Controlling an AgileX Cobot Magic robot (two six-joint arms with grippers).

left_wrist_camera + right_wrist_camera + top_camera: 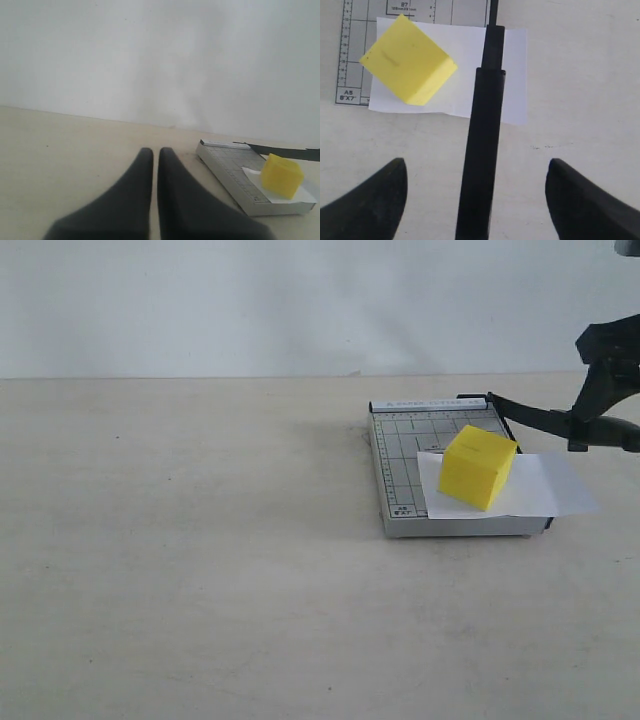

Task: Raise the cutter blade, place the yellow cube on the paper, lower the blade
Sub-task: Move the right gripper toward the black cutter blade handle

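Note:
The yellow cube (478,466) (407,60) (282,175) rests on the white paper (548,486) (515,75), which lies across the grey gridded cutter base (400,455) (365,30) and overhangs its right side. The black cutter blade (530,416) (485,150) is lifted off the base, slanting out to the right. My right gripper (597,425) (476,162) is open, and the blade's thick handle passes between its spread fingers with a gap on each side. My left gripper (152,152) is shut and empty, low over the table left of the cutter; it is out of the exterior view.
The cutter base (225,160) sits right of centre on a beige tabletop (200,540), with a plain white wall behind. The blade's hinge (490,398) is at the base's far right corner.

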